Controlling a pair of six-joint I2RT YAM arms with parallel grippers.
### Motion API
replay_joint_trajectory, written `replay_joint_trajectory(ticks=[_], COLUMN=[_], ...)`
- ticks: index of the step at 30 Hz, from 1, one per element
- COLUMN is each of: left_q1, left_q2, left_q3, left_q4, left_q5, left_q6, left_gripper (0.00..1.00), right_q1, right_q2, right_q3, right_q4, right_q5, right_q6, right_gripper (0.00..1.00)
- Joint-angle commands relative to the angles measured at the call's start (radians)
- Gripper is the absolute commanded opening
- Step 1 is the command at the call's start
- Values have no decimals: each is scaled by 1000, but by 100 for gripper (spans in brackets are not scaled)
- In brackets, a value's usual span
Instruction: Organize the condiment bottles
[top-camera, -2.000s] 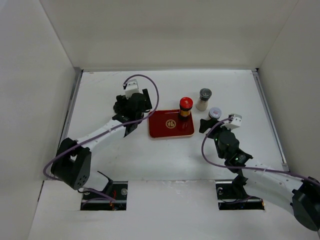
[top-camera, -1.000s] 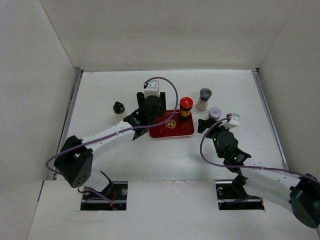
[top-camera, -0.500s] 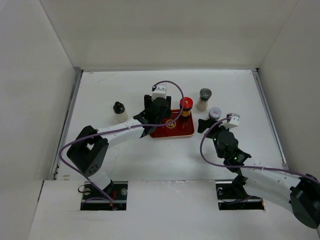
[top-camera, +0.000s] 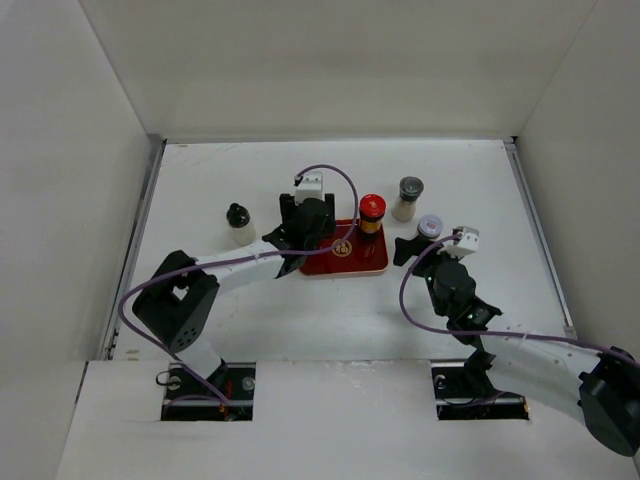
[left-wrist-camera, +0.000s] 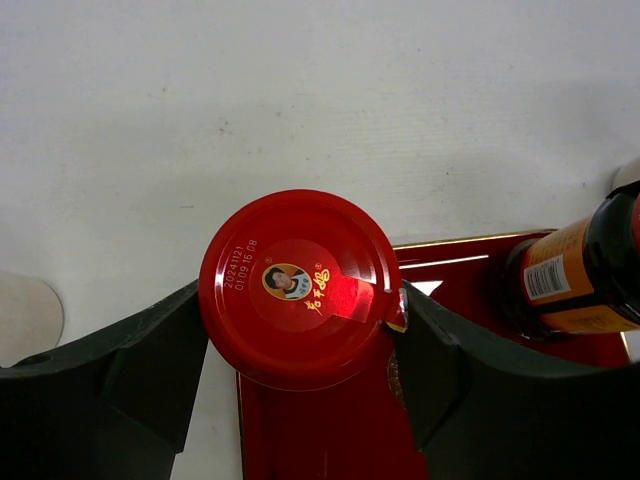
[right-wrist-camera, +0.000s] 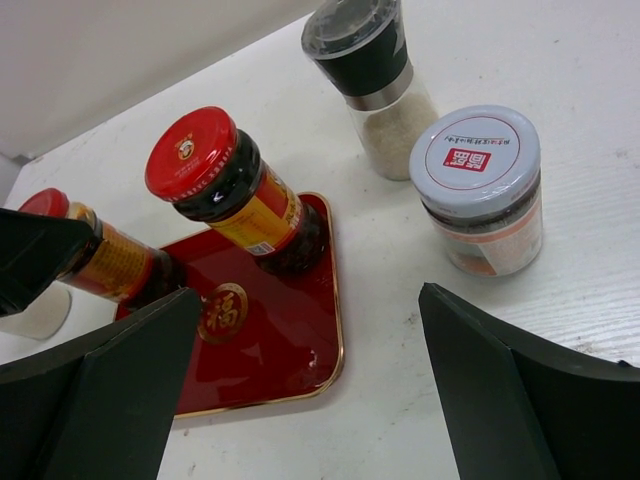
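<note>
A white table (top-camera: 330, 310) carries a red tray (top-camera: 365, 258) at frame centre. The left gripper (left-wrist-camera: 300, 345) is clamped on a red-capped bottle (left-wrist-camera: 298, 285) at the tray's left edge. The right gripper (right-wrist-camera: 305, 395), lower right of the tray, gapes wide and holds nothing. A second red-capped bottle (top-camera: 371, 213) stands on the tray's upper right. Right of it stands a grey-capped bottle (top-camera: 408, 197), and just below that a short pale-capped bottle (top-camera: 430, 227). A small black-capped bottle (top-camera: 238, 224) stands apart, left of the tray.

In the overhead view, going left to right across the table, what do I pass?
Black-capped bottle → left gripper gripping a red-capped bottle → second red-capped bottle on the red tray → grey-capped grinder → pale-capped jar.
</note>
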Motion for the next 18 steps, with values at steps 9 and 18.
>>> replay_joint_trajectory(ticks=[9,18], left_q1=[-8,1], left_q2=[-174,-419], left_q3=[-85,-304], left_q4=[209,327], left_q5=[23,14], left_q6=[-20,-56], left_gripper=[95,94], right_q1=[10,24], right_q2=[-20,52], right_q3=[61,226], right_q4=[6,-125], right_q5=[49,102], right_q6=[-31,-69], right_gripper=[40,30])
